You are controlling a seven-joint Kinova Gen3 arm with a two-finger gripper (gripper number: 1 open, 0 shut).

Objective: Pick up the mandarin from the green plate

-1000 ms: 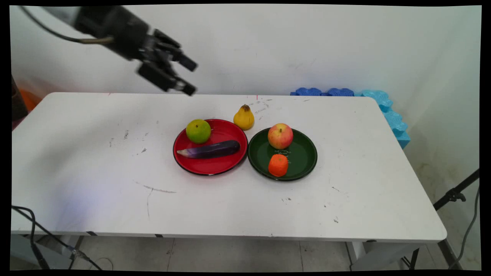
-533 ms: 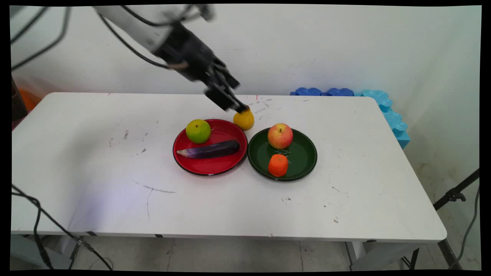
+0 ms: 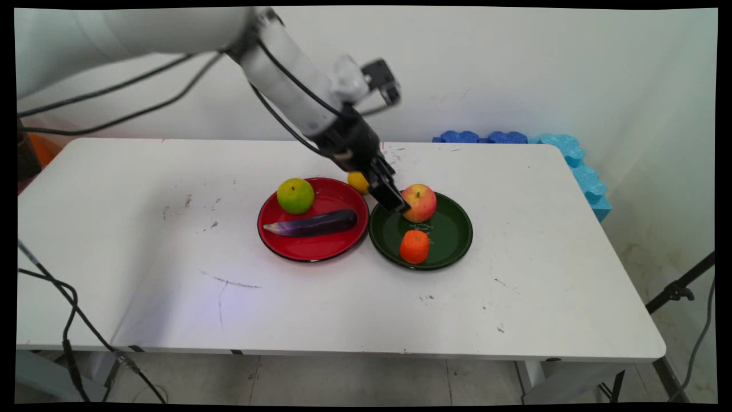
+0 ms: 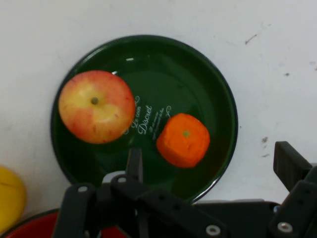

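As seen from the main view, the gripper [image 3: 398, 207] hangs low over the far-left part of the green plate [image 3: 452, 252], its tip just beside the apple [image 3: 420, 202], which sits toward the plate's far side. An orange fruit [image 3: 414, 246] lies on the same plate, nearer the camera. Touching rims with it on the left stands a red plate [image 3: 320, 249] bearing a green apple [image 3: 295, 195] and a purple eggplant [image 3: 313, 223]. A yellow pear [image 3: 358, 181] on the white table [image 3: 143, 257] behind the plates is partly hidden by the arm.

From the hand view: the gripper [image 4: 208, 168] has its two fingers [image 4: 290, 163] spread well apart and empty, above the green plate [image 4: 213, 89]. Apple [image 4: 96, 113] and orange fruit [image 4: 184, 140] lie apart on it. The yellow pear [image 4: 10, 198] and the red plate [image 4: 29, 227] show at the lower left.
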